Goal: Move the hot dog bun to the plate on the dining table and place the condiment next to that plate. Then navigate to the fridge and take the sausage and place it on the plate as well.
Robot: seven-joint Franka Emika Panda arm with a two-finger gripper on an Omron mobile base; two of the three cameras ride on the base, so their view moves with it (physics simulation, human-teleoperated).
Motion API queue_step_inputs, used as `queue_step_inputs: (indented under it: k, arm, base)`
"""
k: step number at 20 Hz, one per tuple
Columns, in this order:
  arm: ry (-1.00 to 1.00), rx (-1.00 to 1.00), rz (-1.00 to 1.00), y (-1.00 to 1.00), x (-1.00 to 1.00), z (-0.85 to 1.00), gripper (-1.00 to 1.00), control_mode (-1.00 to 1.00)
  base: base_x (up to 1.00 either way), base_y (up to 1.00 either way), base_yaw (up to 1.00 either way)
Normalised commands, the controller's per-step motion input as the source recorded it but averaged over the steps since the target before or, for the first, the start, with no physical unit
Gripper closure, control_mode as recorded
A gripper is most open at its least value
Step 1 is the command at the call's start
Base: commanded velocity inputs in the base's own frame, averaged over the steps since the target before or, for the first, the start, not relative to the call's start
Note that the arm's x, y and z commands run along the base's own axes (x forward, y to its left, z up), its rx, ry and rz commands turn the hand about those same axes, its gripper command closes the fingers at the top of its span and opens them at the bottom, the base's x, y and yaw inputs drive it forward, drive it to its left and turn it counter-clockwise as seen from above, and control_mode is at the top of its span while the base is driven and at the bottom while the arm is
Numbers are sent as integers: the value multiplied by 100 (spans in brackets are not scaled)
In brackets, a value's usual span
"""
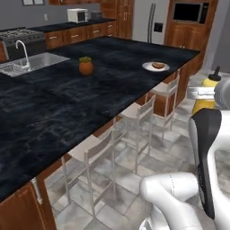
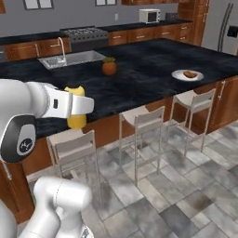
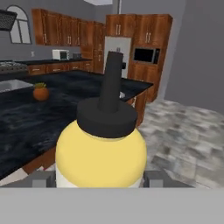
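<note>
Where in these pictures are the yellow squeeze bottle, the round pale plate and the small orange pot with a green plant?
Yellow squeeze bottle (image 3: 101,157): hand view, on its yellow body.
Round pale plate (image 1: 148,67): left base view, on its bare left rim.
Small orange pot (image 2: 109,68): right base view, on its round belly.

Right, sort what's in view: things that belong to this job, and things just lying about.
Job:
- condiment, held in the gripper, jaws on either side
- plate on the dining table
- hot dog bun, on the plate
- fridge

Lying about:
- potted plant
- sink
- microwave
- stools
</note>
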Motion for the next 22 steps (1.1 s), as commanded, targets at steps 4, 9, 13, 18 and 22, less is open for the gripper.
queue_step_inputs:
  k: [4, 9, 13, 18, 22]
  arm:
    - [0, 0, 0, 0, 0, 0, 100, 100]
    - [0, 0, 0, 0, 0, 0, 100, 100]
    - [0, 0, 0, 0, 0, 0, 100, 100]
    - [0, 0, 0, 0, 0, 0, 100, 100]
    - [0, 0, 0, 0, 0, 0, 100, 100]
  base:
    - [71, -100, 32]
    - [69, -100, 32]
    - [65, -100, 31]
    - [63, -100, 31]
    - [63, -100, 31]
